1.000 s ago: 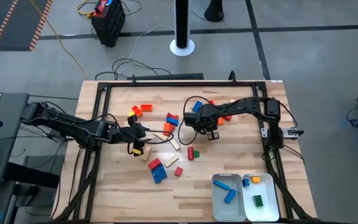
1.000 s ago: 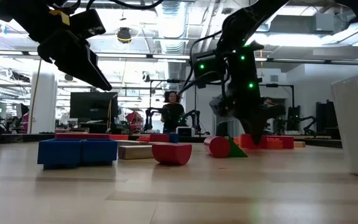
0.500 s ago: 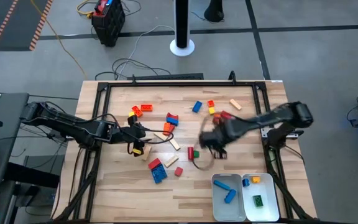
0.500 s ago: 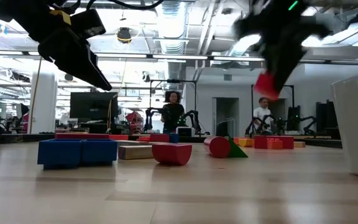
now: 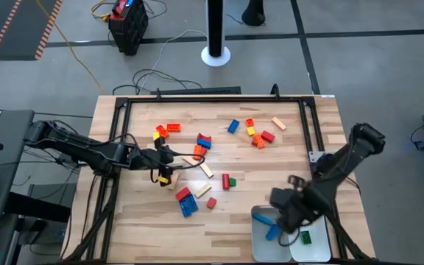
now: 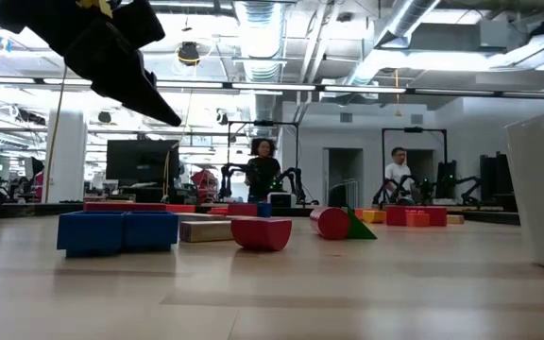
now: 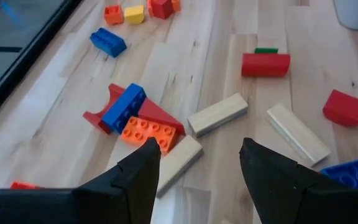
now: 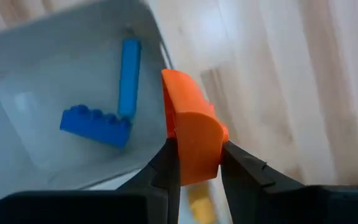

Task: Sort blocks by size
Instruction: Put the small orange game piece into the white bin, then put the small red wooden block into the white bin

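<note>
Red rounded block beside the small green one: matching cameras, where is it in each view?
High view: red rounded block, mid-table.
Low view: centre, on the table.
Left wrist view: beyond the tan blocks.
Right wrist view: not in it.
Landmark: green block beside it.
</note>
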`<state>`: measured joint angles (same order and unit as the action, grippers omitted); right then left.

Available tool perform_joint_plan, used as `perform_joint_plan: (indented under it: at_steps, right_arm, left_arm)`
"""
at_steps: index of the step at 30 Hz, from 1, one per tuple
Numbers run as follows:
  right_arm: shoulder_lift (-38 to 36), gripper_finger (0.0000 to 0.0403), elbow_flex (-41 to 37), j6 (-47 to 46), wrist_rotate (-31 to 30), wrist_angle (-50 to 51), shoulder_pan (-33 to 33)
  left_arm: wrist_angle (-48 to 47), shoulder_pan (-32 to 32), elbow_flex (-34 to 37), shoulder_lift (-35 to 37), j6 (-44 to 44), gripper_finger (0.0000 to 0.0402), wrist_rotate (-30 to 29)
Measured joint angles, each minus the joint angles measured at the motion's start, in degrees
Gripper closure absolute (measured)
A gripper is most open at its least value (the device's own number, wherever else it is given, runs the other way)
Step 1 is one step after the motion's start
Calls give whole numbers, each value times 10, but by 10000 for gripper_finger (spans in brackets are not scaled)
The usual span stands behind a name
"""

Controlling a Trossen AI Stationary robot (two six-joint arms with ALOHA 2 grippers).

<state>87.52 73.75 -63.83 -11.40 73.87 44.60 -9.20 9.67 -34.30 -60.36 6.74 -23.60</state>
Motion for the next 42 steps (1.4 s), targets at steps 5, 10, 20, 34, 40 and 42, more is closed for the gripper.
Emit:
perform_joint_plan:
  at_steps: [5,10,20,34,40,42]
  right_arm:
    - [10,286,-1,-144,15,15,66]
    - [24,274,-1,-253,41,25,101]
    - [10,185,0,-298,59,42,93]
    - [-1,175,0,-18,-68,123,-135]
    - [-1,175,0,129,-86,84,-248]
    - [-1,175,0,172,-93,45,-281]
  left_arm:
    - [1,0,0,0,-5,189,0]
    - [1,0,0,0,-9,189,1]
    - [1,0,0,0,-9,189,17]
    - [2,0,0,0,-6,189,17]
    - [-16,0,0,0,3,189,25]
    - [-26,0,0,0,9,189,25]
